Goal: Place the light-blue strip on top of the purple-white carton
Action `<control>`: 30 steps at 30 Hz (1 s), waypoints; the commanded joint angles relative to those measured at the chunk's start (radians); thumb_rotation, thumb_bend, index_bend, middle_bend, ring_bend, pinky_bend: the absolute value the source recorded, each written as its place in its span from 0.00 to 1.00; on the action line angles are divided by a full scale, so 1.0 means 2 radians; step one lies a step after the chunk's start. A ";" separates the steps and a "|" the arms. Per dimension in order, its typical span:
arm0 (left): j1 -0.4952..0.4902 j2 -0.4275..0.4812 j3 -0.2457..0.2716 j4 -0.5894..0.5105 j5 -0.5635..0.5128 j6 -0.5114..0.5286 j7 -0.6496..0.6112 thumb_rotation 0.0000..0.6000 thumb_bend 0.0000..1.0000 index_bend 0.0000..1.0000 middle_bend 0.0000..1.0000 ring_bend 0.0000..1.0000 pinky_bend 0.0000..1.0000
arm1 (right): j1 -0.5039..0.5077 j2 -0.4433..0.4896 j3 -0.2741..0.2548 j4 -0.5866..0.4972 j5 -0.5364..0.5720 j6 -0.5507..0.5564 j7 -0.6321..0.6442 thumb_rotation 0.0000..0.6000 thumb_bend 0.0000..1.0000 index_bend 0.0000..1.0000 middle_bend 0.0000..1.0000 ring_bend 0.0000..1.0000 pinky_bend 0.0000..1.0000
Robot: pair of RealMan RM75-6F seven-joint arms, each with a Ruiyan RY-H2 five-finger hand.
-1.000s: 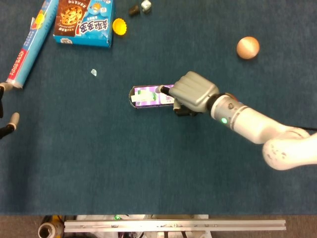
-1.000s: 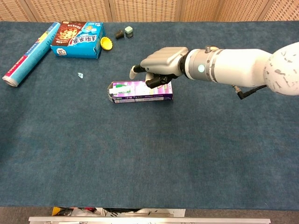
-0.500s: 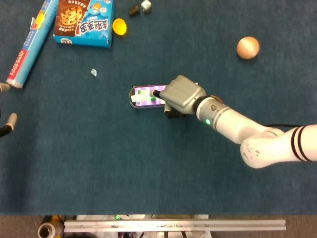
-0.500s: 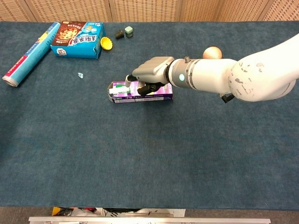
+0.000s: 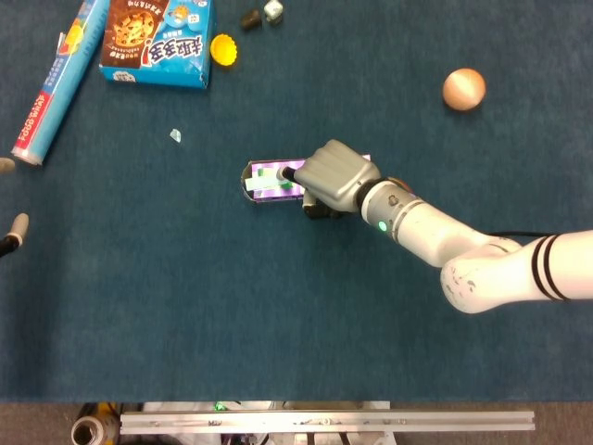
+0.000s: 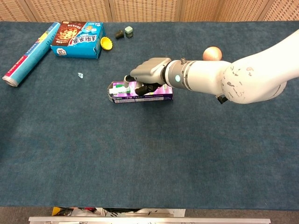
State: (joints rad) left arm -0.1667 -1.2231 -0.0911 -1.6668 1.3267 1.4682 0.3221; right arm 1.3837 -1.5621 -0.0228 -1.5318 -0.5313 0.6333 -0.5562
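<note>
The purple-white carton [image 5: 267, 182] [image 6: 161, 96] lies flat at the table's middle. My right hand [image 5: 335, 176] [image 6: 149, 72] lies over its right half, fingers curled down its near side and the thumb stretched along its top. The light-blue strip [image 5: 51, 83] [image 6: 28, 55], a long blue tube with red lettering, lies at the far left, well away from the carton. Only fingertips of my left hand [image 5: 11, 232] show at the left edge of the head view, spread apart and holding nothing, just below the strip's near end.
A blue cookie box [image 5: 157, 42] [image 6: 77, 39] and a yellow cap [image 5: 223, 48] lie at the back left, with two small objects [image 5: 261, 13] beyond them. An orange ball [image 5: 463, 89] [image 6: 211, 52] sits back right. A tiny pale shard [image 5: 174, 135] lies left of the carton.
My right hand has slid left along the carton, covering more of it; the carton stays put. The left hand's fingertips have drawn back toward the left edge.
</note>
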 commanded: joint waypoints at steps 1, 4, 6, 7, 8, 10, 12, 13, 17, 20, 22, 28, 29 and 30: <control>0.001 0.000 0.000 0.000 0.001 0.000 -0.001 1.00 0.25 0.30 0.69 0.74 0.95 | 0.002 -0.001 -0.003 0.002 0.003 0.002 0.000 0.28 1.00 0.19 1.00 1.00 1.00; 0.001 0.000 0.000 0.000 0.000 -0.002 -0.001 1.00 0.25 0.30 0.69 0.74 0.95 | 0.003 -0.002 -0.005 0.005 0.006 0.002 0.002 0.28 1.00 0.19 1.00 1.00 1.00; 0.001 0.000 0.001 0.000 0.001 -0.003 0.000 1.00 0.25 0.30 0.69 0.74 0.95 | 0.004 -0.002 -0.007 0.007 0.007 0.002 0.003 0.28 1.00 0.19 1.00 1.00 1.00; 0.001 0.000 0.001 0.000 0.001 -0.003 0.000 1.00 0.25 0.30 0.69 0.74 0.95 | 0.004 -0.002 -0.008 0.007 0.008 0.002 0.003 0.28 1.00 0.19 1.00 1.00 1.00; 0.001 0.000 0.001 0.001 0.000 -0.003 -0.001 1.00 0.25 0.30 0.69 0.74 0.95 | 0.004 -0.003 -0.010 0.009 0.009 0.003 0.002 0.29 1.00 0.19 1.00 1.00 1.00; 0.002 0.000 0.000 0.001 0.001 -0.003 -0.001 1.00 0.25 0.30 0.69 0.74 0.95 | 0.004 -0.004 -0.012 0.010 0.010 0.005 0.003 0.29 1.00 0.19 1.00 1.00 1.00; 0.002 0.000 0.000 0.001 0.001 -0.003 -0.002 1.00 0.25 0.30 0.69 0.74 0.95 | 0.004 -0.005 -0.013 0.010 0.011 0.007 0.003 0.29 1.00 0.19 1.00 1.00 1.00; 0.002 0.000 0.000 0.001 0.002 -0.004 -0.002 1.00 0.25 0.30 0.69 0.74 0.95 | 0.004 -0.005 -0.014 0.011 0.012 0.007 0.003 0.29 1.00 0.19 1.00 1.00 1.00; 0.002 -0.001 0.000 0.002 0.001 -0.006 -0.002 1.00 0.25 0.30 0.69 0.74 0.95 | 0.005 -0.006 -0.016 0.011 0.014 0.008 0.003 0.28 1.00 0.19 1.00 1.00 1.00; 0.002 -0.001 0.000 0.002 0.001 -0.006 -0.002 1.00 0.25 0.29 0.69 0.74 0.95 | 0.007 -0.007 -0.018 0.012 0.018 0.007 0.002 0.28 1.00 0.19 1.00 1.00 1.00; 0.003 -0.001 0.000 0.002 0.001 -0.005 -0.002 1.00 0.25 0.29 0.69 0.74 0.95 | 0.008 -0.009 -0.019 0.013 0.021 0.007 0.001 0.29 1.00 0.19 1.00 1.00 1.00; 0.005 0.000 0.000 0.002 0.002 -0.004 -0.003 1.00 0.25 0.29 0.69 0.74 0.95 | 0.007 -0.003 -0.020 0.000 0.019 0.018 0.000 0.30 1.00 0.19 1.00 1.00 1.00; 0.005 0.000 0.000 0.001 0.002 -0.004 -0.003 1.00 0.25 0.29 0.69 0.74 0.95 | 0.007 -0.001 -0.021 -0.003 0.018 0.021 -0.001 0.30 1.00 0.19 1.00 1.00 1.00; 0.005 0.000 0.000 0.002 0.001 -0.004 -0.003 1.00 0.25 0.29 0.69 0.74 0.95 | 0.006 0.000 -0.022 -0.006 0.017 0.022 -0.002 0.30 1.00 0.19 1.00 1.00 1.00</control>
State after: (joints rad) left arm -0.1567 -1.2231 -0.0918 -1.6635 1.3296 1.4597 0.3158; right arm 1.3973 -1.5648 -0.0651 -1.5401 -0.4952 0.6751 -0.5577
